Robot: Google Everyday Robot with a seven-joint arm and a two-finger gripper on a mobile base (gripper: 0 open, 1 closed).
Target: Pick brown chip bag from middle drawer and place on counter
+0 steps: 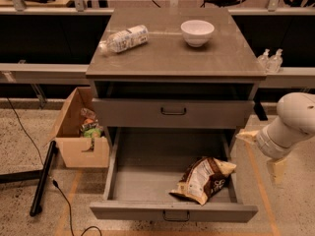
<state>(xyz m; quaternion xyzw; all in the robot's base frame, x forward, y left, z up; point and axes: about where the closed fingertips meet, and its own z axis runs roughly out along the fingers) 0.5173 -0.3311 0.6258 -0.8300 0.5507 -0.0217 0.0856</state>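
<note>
Middle drawer point(147, 181): pulled all the way out at the foot of the cabinet. Its low front strip and dark pull handle are nearest the camera.
Brown chip bag point(204, 179): lies crumpled on the tray floor, in the front right part of the middle drawer. The white label panel faces up and the tan end is turned toward the right wall.
End effector point(262, 154): outside the middle drawer, just beyond its right wall, on a white arm point(295, 117) that enters from the right edge. Its two tan fingers point(247, 136) are spread wide with nothing between them, and they are clear of the bag.
Black pole point(43, 178): flat on the floor, well left of the middle drawer.
Cardboard box point(81, 151): on the floor just beside the middle drawer's left wall, open-topped, with a few packets inside.
Upper drawer point(206, 113): directly above the back of the middle drawer, closed, with a taller front panel.
Worktop point(177, 58): the slab above the middle drawer.
Clear bottle point(125, 38): on its side on the worktop, above the middle drawer's left half.
White bowl point(197, 32): upright on the worktop, farther back, above the middle drawer's right half.
Pump bottles point(270, 60): two small ones on a ledge behind and to the right of the middle drawer.
</note>
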